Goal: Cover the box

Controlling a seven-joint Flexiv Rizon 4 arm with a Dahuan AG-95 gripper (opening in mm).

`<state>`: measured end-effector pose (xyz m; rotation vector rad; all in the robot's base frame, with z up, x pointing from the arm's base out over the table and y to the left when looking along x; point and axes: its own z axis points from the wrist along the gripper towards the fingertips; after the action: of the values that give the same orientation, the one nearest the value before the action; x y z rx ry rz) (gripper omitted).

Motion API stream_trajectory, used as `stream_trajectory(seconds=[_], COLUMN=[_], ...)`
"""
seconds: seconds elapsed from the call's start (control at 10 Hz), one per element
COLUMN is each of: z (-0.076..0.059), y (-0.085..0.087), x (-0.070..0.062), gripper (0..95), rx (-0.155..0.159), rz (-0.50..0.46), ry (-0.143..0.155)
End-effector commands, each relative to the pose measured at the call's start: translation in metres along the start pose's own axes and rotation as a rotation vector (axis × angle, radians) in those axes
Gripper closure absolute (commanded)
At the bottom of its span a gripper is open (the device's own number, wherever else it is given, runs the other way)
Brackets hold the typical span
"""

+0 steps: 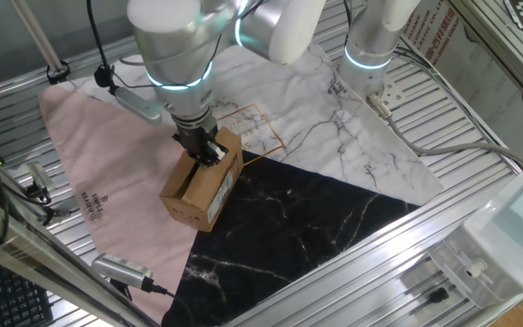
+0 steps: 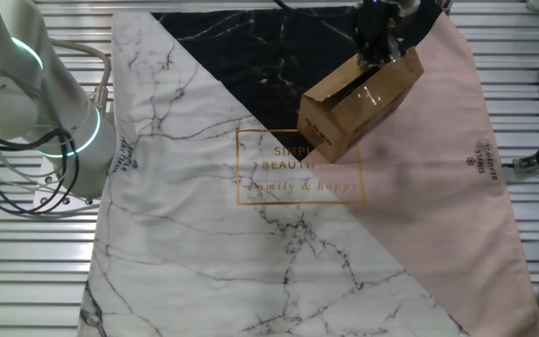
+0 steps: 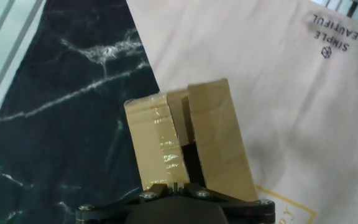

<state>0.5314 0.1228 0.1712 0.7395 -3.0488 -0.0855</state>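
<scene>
Nearest the hand camera, the claw [image 3: 178,186] sits low over the box [image 3: 188,140], pinching it. Left of it lies the black marble part of the cloth [image 1: 298,227], with pink cloth to the right. Above the cloth mid-tabletop, the box hangs with flaps nearly folded shut, a dark gap between them.

Box [image 1: 204,188]: brown cardboard, dark print on one side. Cloth [image 2: 195,243]: white marble, black marble, pink; gold lettering.

Slatted metal table [image 1: 479,195] under a cloth [image 2: 204,262] (marble-white, black, pink panels).
</scene>
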Motion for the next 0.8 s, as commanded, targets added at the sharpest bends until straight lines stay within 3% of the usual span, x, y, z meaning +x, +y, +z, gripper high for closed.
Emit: stream_trajectory(seconds=[0.1, 0.8], z=[-0.001, 0.015], y=[0.000, -0.006], x=[0.002, -0.001], gripper=[95.0, 95.0], rx=[-0.003, -0.004], rz=[0.002, 0.006], ry=[-0.002, -0.007])
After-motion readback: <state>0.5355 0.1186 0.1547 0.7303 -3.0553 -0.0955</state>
